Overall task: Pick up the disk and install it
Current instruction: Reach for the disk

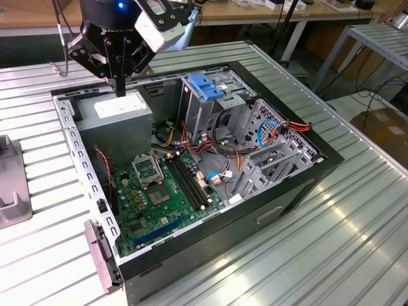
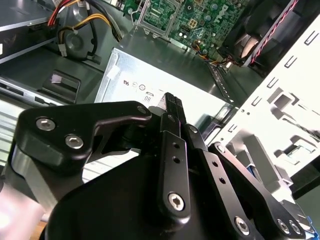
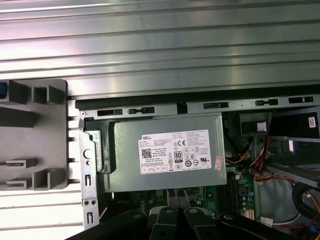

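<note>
The jaws are seen pressed together, nothing gripped between them. They are positioned just above the power-supply box [image 1: 118,115] inside the open computer case [image 1: 71,150] on the bench [image 1: 319,242].

Open computer case [image 1: 191,258] lies on the surface [image 1: 319,248]. Inside, the power supply [image 1: 118,113] sits in the far corner toward the exterior view's left, with the motherboard [image 1: 153,204] nearer, in front of it, and the drive cage [image 1: 210,111] to its right. The gripper [image 1: 120,91] hangs just above the power supply. A stand [image 1: 11,191] sits outside the case, at the exterior view's left edge.
</note>
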`<state>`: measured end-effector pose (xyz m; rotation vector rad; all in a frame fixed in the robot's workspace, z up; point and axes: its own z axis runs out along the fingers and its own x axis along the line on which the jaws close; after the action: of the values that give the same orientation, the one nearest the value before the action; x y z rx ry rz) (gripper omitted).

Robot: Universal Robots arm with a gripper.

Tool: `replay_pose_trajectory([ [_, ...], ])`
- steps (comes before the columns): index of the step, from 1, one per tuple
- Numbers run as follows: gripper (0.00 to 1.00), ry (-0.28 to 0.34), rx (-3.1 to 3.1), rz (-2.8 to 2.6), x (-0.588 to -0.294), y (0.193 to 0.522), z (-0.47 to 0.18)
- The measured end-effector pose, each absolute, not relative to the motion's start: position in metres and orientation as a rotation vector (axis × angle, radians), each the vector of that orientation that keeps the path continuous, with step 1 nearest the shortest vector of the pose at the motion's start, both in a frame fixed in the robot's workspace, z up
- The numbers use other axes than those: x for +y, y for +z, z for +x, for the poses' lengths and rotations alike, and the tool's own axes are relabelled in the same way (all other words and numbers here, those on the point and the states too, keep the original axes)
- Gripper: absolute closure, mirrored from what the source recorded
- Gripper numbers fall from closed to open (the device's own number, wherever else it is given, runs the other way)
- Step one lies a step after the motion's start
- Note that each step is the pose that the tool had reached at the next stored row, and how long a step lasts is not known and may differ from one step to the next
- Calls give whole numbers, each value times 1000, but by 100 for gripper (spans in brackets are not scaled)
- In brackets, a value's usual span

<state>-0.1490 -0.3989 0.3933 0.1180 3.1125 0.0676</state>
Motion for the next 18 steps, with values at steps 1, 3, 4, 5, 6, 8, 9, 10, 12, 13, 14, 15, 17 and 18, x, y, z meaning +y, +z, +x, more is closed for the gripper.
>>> replay_pose_trajectory([
  [1, 90, 68, 3112, 118, -399, 393, -150],
  [3, 90, 68, 3112, 118, -399, 393, -151],
  [4, 90, 68, 3112, 118, -399, 393, -151],
  [5, 90, 68, 3112, 118, -399, 393, -152],
  [6, 90, 68, 3112, 118, -399, 393, -152],
  [8, 90, 68, 3112, 118, -399, 393, -153],
  [9, 90, 68, 3113, 118, -399, 393, -153],
  [10, 90, 68, 3112, 118, -399, 393, -154],
  [12, 90, 68, 3112, 118, -399, 393, -155],
  [13, 90, 68, 3112, 118, -399, 393, -155],
  [14, 90, 68, 3112, 118, -399, 393, -156],
  [15, 90, 68, 3113, 118, -399, 393, -156],
  [17, 90, 68, 3112, 118, -399, 393, -157],
  [18, 90, 68, 3113, 118, -399, 393, -157],
])
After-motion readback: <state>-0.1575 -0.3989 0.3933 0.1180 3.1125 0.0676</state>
